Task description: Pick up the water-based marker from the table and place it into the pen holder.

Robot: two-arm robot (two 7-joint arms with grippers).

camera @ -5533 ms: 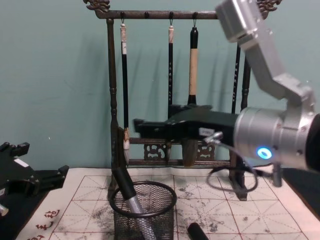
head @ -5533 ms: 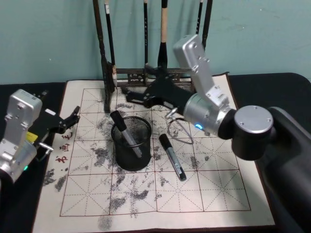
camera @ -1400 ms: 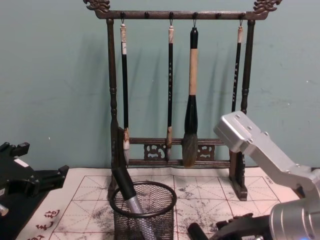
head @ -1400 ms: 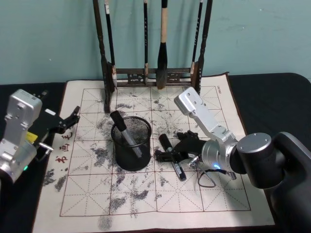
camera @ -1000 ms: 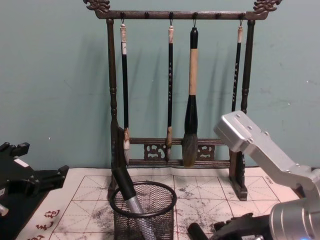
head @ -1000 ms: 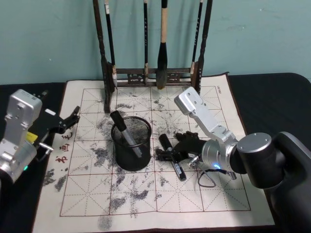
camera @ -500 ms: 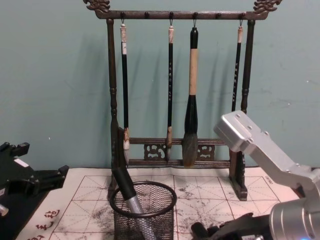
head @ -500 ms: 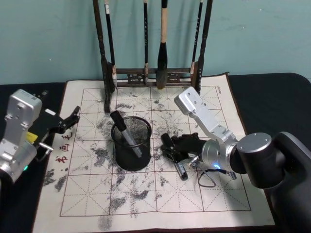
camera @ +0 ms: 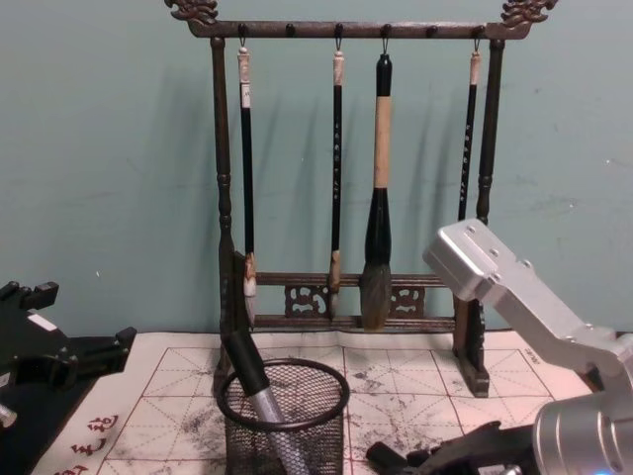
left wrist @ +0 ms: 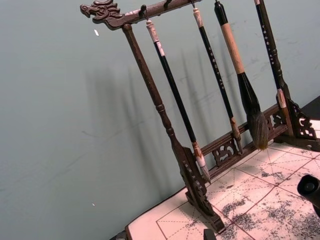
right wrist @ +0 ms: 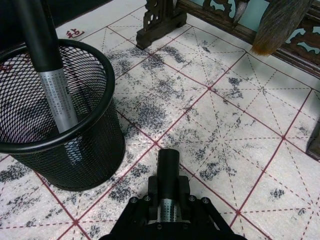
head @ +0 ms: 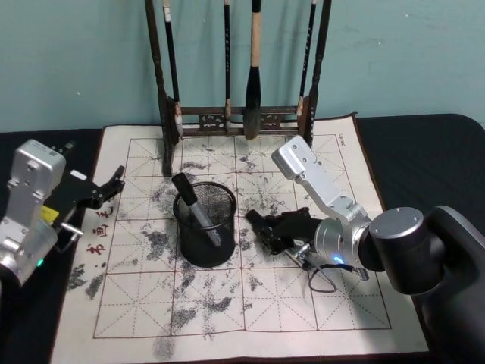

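Note:
The water-based marker [head: 256, 220], black-capped with a silver barrel, is clamped in my right gripper [head: 274, 233] just above the paper, to the right of the pen holder [head: 204, 246]. In the right wrist view the marker [right wrist: 168, 172] sticks out between the shut fingers [right wrist: 152, 192], its cap aimed past the pen holder [right wrist: 95, 142]. Another marker [head: 189, 201] leans inside the black mesh cup. From the chest, the pen holder [camera: 287, 421] is low in the middle, and my right gripper [camera: 435, 460] is low to its right. My left gripper [head: 110, 186] rests open at the mat's left edge.
A tall dark wooden brush rack [head: 227, 117] with hanging brushes stands at the back of the ink-stained grid paper [head: 227, 303]. Its base [right wrist: 160, 20] lies beyond the cup. Black table surface surrounds the paper on both sides.
My right gripper has shut on the marker and raised it off the paper. The capped end has swung a little left toward the cup. The left arm has not moved.

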